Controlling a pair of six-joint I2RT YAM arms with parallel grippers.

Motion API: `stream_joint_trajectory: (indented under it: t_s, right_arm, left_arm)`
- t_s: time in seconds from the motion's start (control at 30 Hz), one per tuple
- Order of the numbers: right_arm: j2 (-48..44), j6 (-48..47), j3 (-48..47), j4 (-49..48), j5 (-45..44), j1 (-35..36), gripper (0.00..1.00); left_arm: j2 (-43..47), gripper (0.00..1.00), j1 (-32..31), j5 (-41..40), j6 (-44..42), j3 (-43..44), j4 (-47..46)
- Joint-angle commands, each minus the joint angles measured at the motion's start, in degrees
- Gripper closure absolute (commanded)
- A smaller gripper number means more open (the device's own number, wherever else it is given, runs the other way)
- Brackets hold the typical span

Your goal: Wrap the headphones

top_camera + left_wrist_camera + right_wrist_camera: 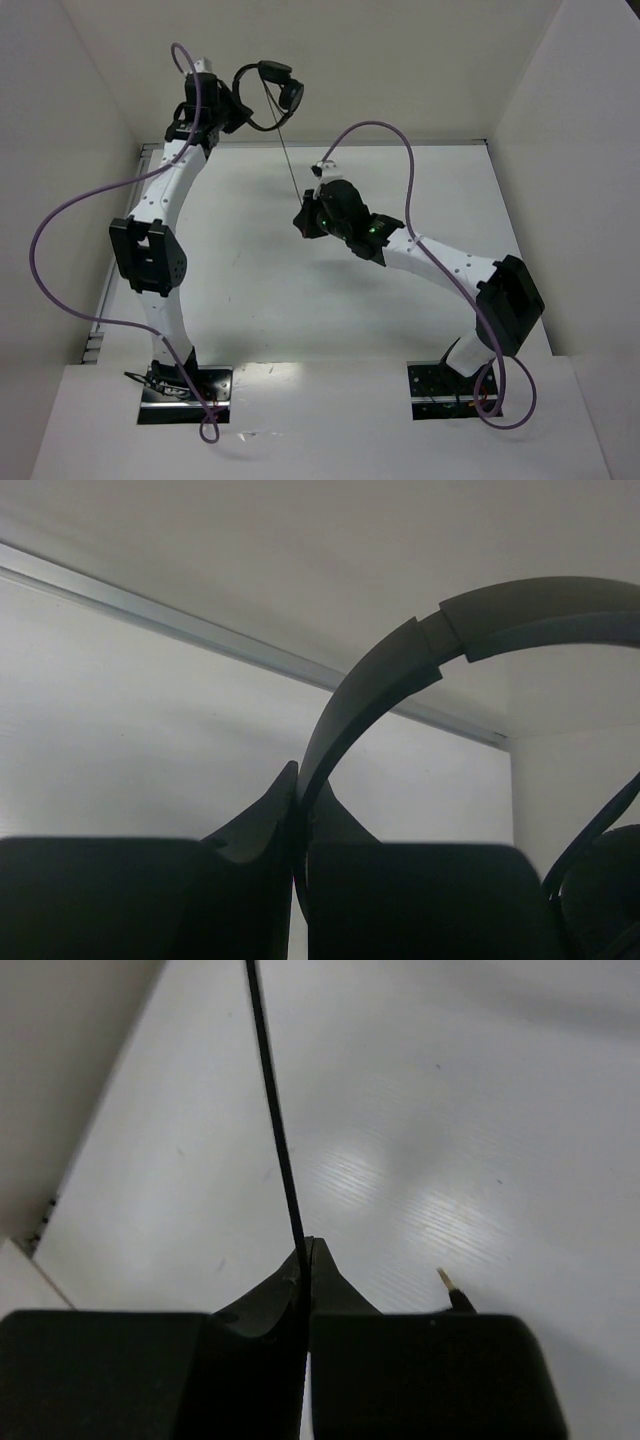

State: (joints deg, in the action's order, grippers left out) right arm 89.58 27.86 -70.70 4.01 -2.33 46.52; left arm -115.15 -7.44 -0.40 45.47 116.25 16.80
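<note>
The black headphones (272, 88) hang in the air at the back left, held by their headband (400, 660) in my left gripper (238, 100), which is shut on it (298, 780). One earcup (605, 900) shows at the lower right of the left wrist view. The thin black cord (289, 160) runs taut from the headphones down to my right gripper (308, 222), which is shut on it. In the right wrist view the cord (272, 1110) enters the closed jaws (305, 1250), and the plug tip (452, 1290) sticks out to the right.
White walls enclose the white table (300, 300) at the back and both sides. A metal rail (200, 630) runs along the wall base. Thick purple robot cables (60, 220) loop beside each arm.
</note>
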Motion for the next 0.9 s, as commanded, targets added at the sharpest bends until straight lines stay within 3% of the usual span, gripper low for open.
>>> stream_joint_trajectory:
  t_s: [0.0,0.2,0.3,0.4,0.6,0.87]
  right_arm:
    - [-2.1,0.5,4.2,-3.4,-5.7,0.9,0.99]
    - [-4.0,-1.4,12.3,-9.8,-18.5,0.9,0.99]
    - [-4.5,-3.9,15.6,-15.5,-23.4,-1.0,0.99]
    - [-4.5,-4.8,18.3,-20.3,-24.3,-5.6,0.99]
    - [-1.8,-8.1,19.4,-26.8,-21.8,-12.9,0.99]
    - [1.1,-11.6,17.2,-34.9,-18.2,-14.5,0.99]
  left_arm:
    - [9.2,0.99,1.6,4.0,2.7,3.6,-6.1]
    - [17.0,0.99,2.2,11.1,0.1,3.6,-4.3]
    - [22.9,0.99,2.2,16.5,-2.1,-1.1,-3.7]
    - [28.9,0.99,2.2,20.7,-4.8,-9.0,-2.8]
    - [38.4,0.99,2.2,23.9,-9.1,-12.3,6.5]
    - [44.3,0.99,2.2,33.8,-11.0,-22.9,8.4]
